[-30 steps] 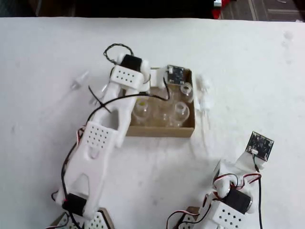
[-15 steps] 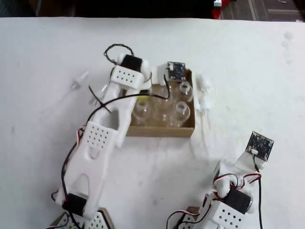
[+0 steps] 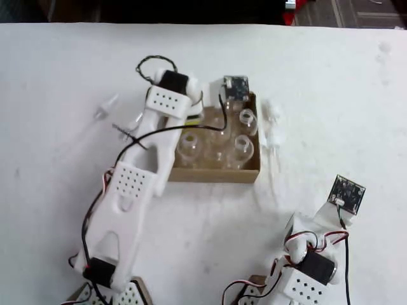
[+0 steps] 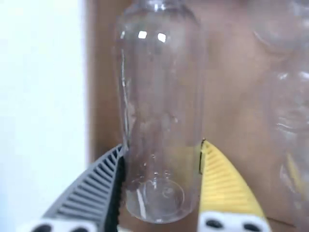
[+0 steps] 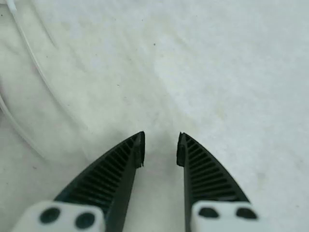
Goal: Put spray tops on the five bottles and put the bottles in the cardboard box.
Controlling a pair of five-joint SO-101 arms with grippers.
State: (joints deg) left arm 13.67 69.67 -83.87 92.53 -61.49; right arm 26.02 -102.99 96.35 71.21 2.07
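Ribbed grey-and-yellow left gripper (image 4: 161, 147) pinches a clear, smooth cylindrical plastic bottle (image 4: 161, 92) at the far-left of the brown cardboard box (image 3: 216, 175), beside other clear bottles (image 3: 241, 147). Ribbed black right gripper (image 5: 160, 145), slightly spread and empty, hangs over the white table (image 3: 331, 95), near right.

I log white plastic shells, dot-perforated panels, black motors and black-and-red cables on left arm (image 3: 130, 184) and right arm (image 3: 311, 270). The left gripper (image 4: 161, 145) has grey and yellow ribbed fingers (image 4: 91, 193); the right gripper (image 5: 160, 137), black ribbed ones.

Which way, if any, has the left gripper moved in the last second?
Yes: in the high view the left gripper, shut on a bottle, has shifted toward the far wall of the box.
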